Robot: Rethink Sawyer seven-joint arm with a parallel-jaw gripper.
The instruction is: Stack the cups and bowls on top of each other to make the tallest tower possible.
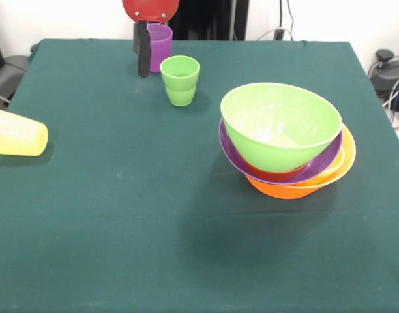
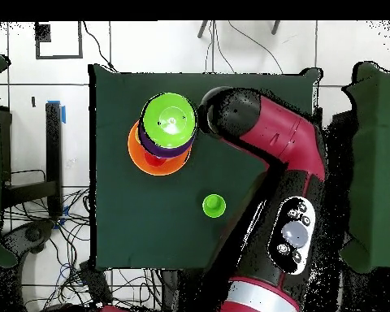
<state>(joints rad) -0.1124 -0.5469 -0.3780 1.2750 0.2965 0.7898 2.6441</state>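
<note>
A tower of bowls stands at the right of the front view. A deep lime green bowl (image 1: 281,124) sits tilted on a wide purple bowl (image 1: 317,166). Under that shows a sliver of a small orange-red bowl (image 1: 272,174), and the largest yellow-orange bowl (image 1: 297,188) is the base. The tower also shows in the overhead view (image 2: 167,122). A lime green cup (image 1: 180,79) (image 2: 214,205) stands upright alone. A purple cup (image 1: 162,45) stands upright at the far edge. My gripper (image 1: 142,62) hangs high above the table, clear of this cup. A pale yellow cup (image 1: 17,134) lies on its side at the left edge.
The green cloth table (image 1: 121,215) ends close behind the purple cup. In the overhead view my red arm (image 2: 271,154) covers the table's right part and hides the purple cup, the yellow cup and the gripper. Other cups are out of view.
</note>
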